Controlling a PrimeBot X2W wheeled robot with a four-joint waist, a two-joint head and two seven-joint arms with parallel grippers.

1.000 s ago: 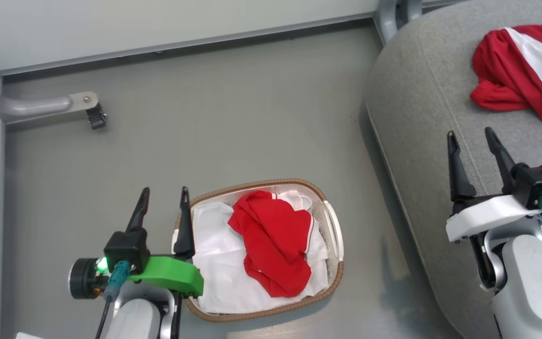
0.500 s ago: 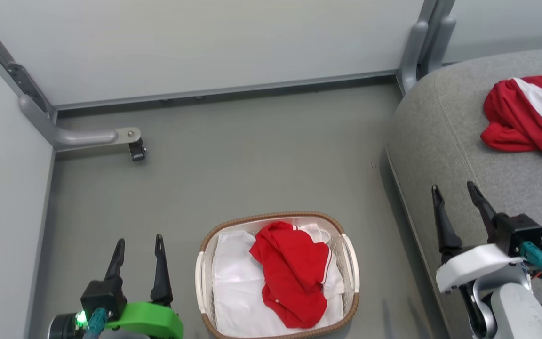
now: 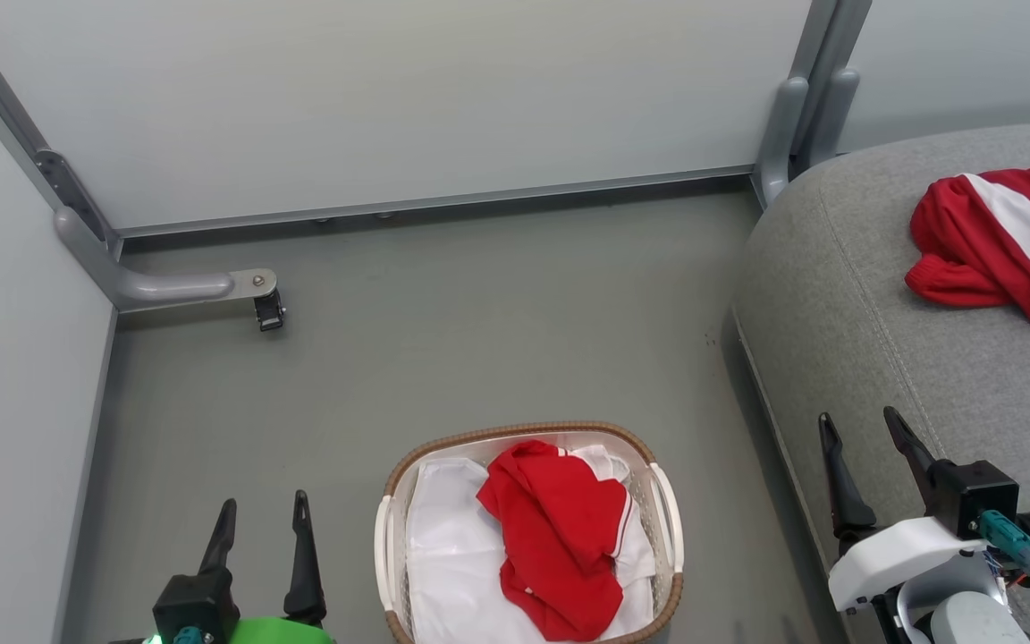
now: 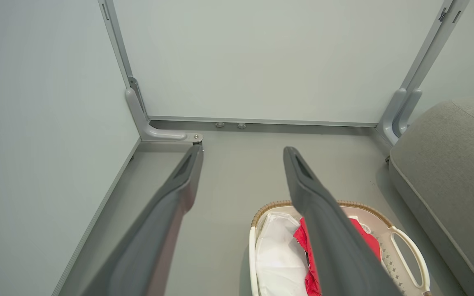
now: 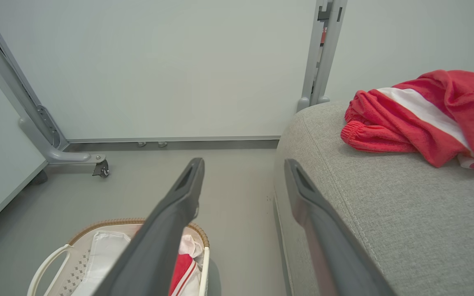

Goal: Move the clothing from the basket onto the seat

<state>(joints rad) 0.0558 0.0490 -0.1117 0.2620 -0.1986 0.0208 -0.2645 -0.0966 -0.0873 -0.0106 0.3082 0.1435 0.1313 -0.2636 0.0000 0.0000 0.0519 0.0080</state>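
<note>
Here, midway through a laundry transfer, one red garment with a white stripe (image 3: pixel 998 241) lies crumpled on the grey sofa seat (image 3: pixel 882 358). A second red garment (image 3: pixel 560 537) sits bunched in the oval laundry basket (image 3: pixel 515 431) on the floor (image 3: pixel 479 340), resting on a white sheet lining (image 3: pixel 448 555).

The left jaws stand apart and empty at the lower left of the head view, over bare floor just beside the basket's left handle. The right jaws, likewise apart and holding nothing, hover above the seat's front edge, well apart from the garment lying there. In the left wrist view one dark finger crosses in front of the basket and the red cloth inside it. Pale partition panels (image 3: pixel 390 107) on grey feet close off the corner behind.

The step in hand looks like the pause between carries — one piece delivered, one left to fetch. The next move probably calls for jaws to come down over the basket, the left being the nearer, and close on a raised fold of the red fabric. The risk is pinching the white lining along with it, since the garment lies directly on that sheet. Once gripped, the cloth would need lifting clear of the woven rim before it swings across to the seat — soft fabric will trail and may snag there.
</note>
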